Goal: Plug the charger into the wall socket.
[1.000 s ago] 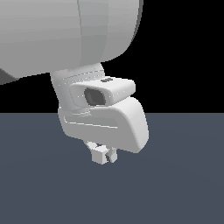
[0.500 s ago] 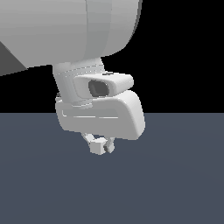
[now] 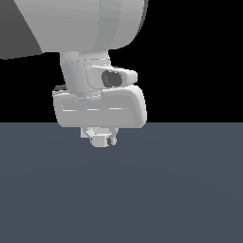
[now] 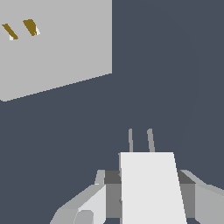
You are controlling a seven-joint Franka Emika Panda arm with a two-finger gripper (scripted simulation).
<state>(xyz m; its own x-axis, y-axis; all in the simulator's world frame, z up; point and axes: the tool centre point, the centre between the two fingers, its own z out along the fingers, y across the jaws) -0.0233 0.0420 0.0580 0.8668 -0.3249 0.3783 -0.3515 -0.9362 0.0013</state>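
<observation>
The charger point(image 4: 151, 188) is an off-white block with two thin prongs point(image 4: 140, 140) sticking out of its far end. My gripper point(image 4: 148, 197) is shut on it, with a grey finger point(image 4: 87, 205) pressed against each side. In the wrist view the wall socket point(image 4: 57, 52) is a flat light-grey plate with two dark-orange holes point(image 4: 19, 29). It stands ahead of the prongs and off to one side, well apart from them. In the exterior view the gripper point(image 3: 101, 138) hangs under the white hand point(image 3: 99, 109) with the small charger point(image 3: 99, 141) in it. The socket is mostly hidden in that view.
A dark blue-grey floor point(image 3: 180, 190) spreads under the hand and behind the plate. The thick white arm point(image 3: 80, 23) fills the upper part of the exterior view.
The hand has risen and drifted slightly to the exterior view's left while turning, carrying the charger up from the floor. The grip stays the same.
</observation>
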